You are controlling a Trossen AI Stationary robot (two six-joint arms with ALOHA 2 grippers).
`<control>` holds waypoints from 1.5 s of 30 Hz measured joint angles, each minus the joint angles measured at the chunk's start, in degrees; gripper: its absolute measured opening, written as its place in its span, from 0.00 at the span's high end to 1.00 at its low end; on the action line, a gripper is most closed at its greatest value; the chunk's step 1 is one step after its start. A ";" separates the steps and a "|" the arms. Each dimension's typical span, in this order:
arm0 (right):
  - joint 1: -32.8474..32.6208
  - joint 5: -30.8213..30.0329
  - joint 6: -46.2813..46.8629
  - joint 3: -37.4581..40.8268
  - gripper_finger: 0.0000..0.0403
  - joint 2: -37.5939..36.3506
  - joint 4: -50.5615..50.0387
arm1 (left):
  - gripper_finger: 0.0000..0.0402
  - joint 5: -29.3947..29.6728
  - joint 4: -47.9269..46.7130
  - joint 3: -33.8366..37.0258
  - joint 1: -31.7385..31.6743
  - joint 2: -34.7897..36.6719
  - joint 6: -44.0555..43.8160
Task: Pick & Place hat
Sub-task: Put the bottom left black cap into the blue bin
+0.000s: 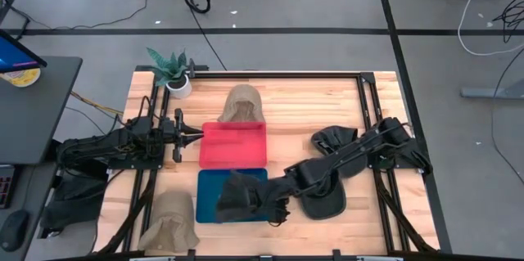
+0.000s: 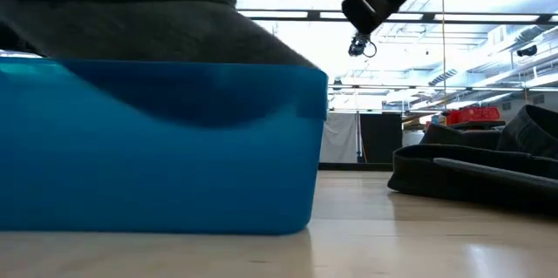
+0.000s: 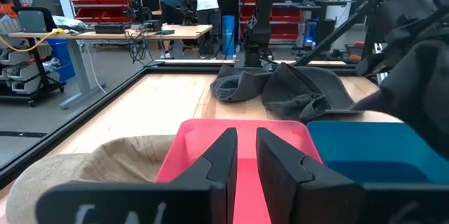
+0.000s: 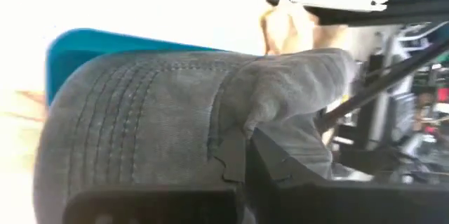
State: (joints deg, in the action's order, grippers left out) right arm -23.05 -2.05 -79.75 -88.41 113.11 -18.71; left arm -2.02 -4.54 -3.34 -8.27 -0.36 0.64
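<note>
Over blue tray [image 1: 211,181]: unlabelled grey hat [image 1: 237,194]

Even, soft overhead light on the table [image 1: 286,142], faint shadows, low view backlit by bright ceiling glare, blue bin [image 2: 166,147] close and blurred, right wrist view blown white behind the hat [image 4: 175,126], left wrist view sharp.
</note>
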 joint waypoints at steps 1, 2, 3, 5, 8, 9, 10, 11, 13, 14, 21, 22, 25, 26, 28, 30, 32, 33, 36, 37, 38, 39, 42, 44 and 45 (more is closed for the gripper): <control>0.20 0.64 0.01 -0.07 1.00 0.27 -0.53 | 0.86 0.00 0.00 -0.01 0.00 0.02 0.01; 0.38 0.96 -0.10 -0.07 1.00 0.65 -0.67 | 0.86 0.01 0.02 0.00 -0.02 0.02 0.01; 0.56 1.53 -0.20 -0.07 1.00 1.05 -0.90 | 0.86 0.00 0.01 -0.01 -0.01 0.02 0.00; 0.77 2.14 -0.19 -0.01 1.00 1.65 -1.16 | 0.86 0.02 0.01 -0.02 -0.01 0.02 0.01; 0.92 3.23 -0.21 -0.01 1.00 1.98 -0.75 | 0.86 0.02 0.02 0.00 0.00 0.02 0.00; 0.96 3.46 -0.22 -0.01 1.00 2.06 -0.58 | 0.86 0.02 0.00 0.00 0.00 0.02 0.02; 1.08 3.93 -0.25 -0.01 1.00 2.29 -0.02 | 0.86 0.00 0.02 0.00 -0.02 0.01 0.00; 1.18 4.29 -0.21 -0.01 1.00 2.51 0.41 | 0.86 0.00 0.02 0.00 0.00 0.00 0.00; 1.27 4.57 0.00 0.03 1.00 2.65 0.46 | 0.86 0.01 0.01 -0.01 -0.01 0.01 0.01; 1.27 4.58 -0.14 0.03 1.00 2.62 0.62 | 0.86 0.02 0.01 0.00 -0.02 0.02 0.00; 1.27 4.57 -0.23 0.03 0.96 2.57 0.69 | 0.86 0.01 0.01 -0.01 -0.02 0.01 0.01; 1.25 4.57 -0.24 0.03 0.96 2.57 0.66 | 0.86 0.01 0.01 -0.01 -0.02 0.02 0.00; 1.27 4.56 -0.36 0.03 0.95 2.57 0.71 | 0.86 0.02 0.01 -0.02 0.00 0.02 0.00; 1.27 4.51 -0.74 0.03 0.95 2.57 0.72 | 0.86 0.01 0.00 -0.02 -0.01 0.00 0.00; 1.27 3.55 -1.11 0.03 0.95 2.57 0.85 | 0.86 0.02 0.00 -0.01 -0.01 0.01 0.02; 1.25 1.31 -0.84 0.03 0.95 2.54 1.39 | 0.86 0.02 0.00 0.00 -0.02 0.02 0.00; 1.22 0.13 -0.63 0.03 0.95 2.54 1.43 | 0.86 0.01 0.02 -0.01 -0.01 0.00 0.00; 1.22 0.08 -0.60 0.03 0.94 2.54 1.38 | 0.86 0.01 0.01 0.00 -0.01 0.02 0.00; 1.21 0.17 0.54 0.03 0.91 2.54 1.41 | 0.86 0.00 0.00 -0.01 0.00 0.02 0.00; 1.15 0.50 0.98 0.03 0.89 2.52 1.38 | 0.86 0.02 0.00 0.00 0.00 0.02 0.00; 1.11 0.93 1.36 0.03 0.86 2.52 1.41 | 0.86 0.00 0.00 -0.01 0.00 0.02 0.00; 1.10 1.41 1.44 0.03 0.83 2.52 1.41 | 0.86 0.01 0.01 0.00 0.00 0.00 0.01; 0.55 1.80 1.39 0.03 0.73 2.50 1.45 | 0.86 0.01 0.01 -0.01 0.00 0.01 0.00; 0.09 1.37 1.73 0.03 0.65 2.50 1.49 | 0.86 0.01 0.01 0.00 0.00 0.02 0.00; -0.24 0.28 2.49 0.03 0.62 2.50 1.53 | 0.86 0.01 0.02 -0.02 0.00 0.00 0.00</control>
State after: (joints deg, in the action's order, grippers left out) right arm -23.29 -1.77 -77.27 -88.38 115.61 -17.18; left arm -2.01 -4.51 -3.36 -8.27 -0.35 0.64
